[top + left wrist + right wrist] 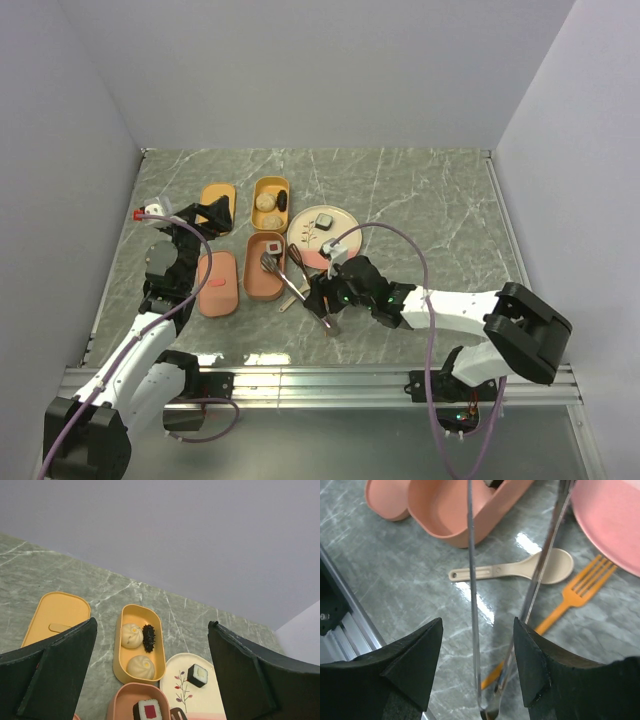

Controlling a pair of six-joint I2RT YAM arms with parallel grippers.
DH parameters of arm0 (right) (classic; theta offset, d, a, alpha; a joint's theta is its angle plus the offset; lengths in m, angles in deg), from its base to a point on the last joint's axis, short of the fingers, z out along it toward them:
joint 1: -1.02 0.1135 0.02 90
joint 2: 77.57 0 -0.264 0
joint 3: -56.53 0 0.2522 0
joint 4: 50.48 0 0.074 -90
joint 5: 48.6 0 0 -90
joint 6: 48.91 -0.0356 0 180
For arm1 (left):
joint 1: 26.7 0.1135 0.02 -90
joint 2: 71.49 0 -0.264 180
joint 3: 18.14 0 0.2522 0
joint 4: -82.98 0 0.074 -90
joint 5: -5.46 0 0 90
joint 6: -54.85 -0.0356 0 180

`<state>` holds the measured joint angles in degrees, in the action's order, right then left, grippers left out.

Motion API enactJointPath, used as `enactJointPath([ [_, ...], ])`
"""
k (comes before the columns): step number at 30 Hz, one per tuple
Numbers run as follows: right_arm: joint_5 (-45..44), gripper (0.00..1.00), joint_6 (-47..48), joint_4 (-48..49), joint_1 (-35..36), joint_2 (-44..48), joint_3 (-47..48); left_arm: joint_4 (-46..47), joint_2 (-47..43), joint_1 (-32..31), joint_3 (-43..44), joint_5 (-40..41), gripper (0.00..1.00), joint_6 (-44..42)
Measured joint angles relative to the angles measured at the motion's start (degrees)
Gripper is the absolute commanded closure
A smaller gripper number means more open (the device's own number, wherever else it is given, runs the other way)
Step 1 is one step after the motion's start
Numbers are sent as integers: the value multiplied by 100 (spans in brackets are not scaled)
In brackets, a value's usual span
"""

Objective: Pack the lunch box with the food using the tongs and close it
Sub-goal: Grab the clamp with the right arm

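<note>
Pointing tips toward the pink box (257,288), tongs (471,580) lengthwise between loosely parted right jaws, left jaws wide open

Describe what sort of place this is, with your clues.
Probably a robotics lab test cell: grey walls box in a marble-patterned table, a left arm and a right arm sit bolted to a metal rail, and the food is toy.

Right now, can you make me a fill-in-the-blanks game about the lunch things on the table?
The yellow box holds ___ round buns beside a dark piece. One sushi roll lies on the ___. The other roll in the pink box has a ___ centre. Beside the beige spoon lies an ___ fork.
Missing words: two, plate, red, orange.
</note>
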<state>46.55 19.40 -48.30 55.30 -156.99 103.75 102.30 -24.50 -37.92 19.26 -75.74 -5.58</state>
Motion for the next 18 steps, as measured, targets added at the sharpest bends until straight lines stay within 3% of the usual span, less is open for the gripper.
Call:
enactJointPath([
  [10, 203, 33, 81, 435, -2, -562, -4, 2, 13, 0, 0, 0, 1, 9],
  [18, 129, 30, 192, 461, -7, -507, -9, 4, 72, 0, 0, 0, 1, 9],
])
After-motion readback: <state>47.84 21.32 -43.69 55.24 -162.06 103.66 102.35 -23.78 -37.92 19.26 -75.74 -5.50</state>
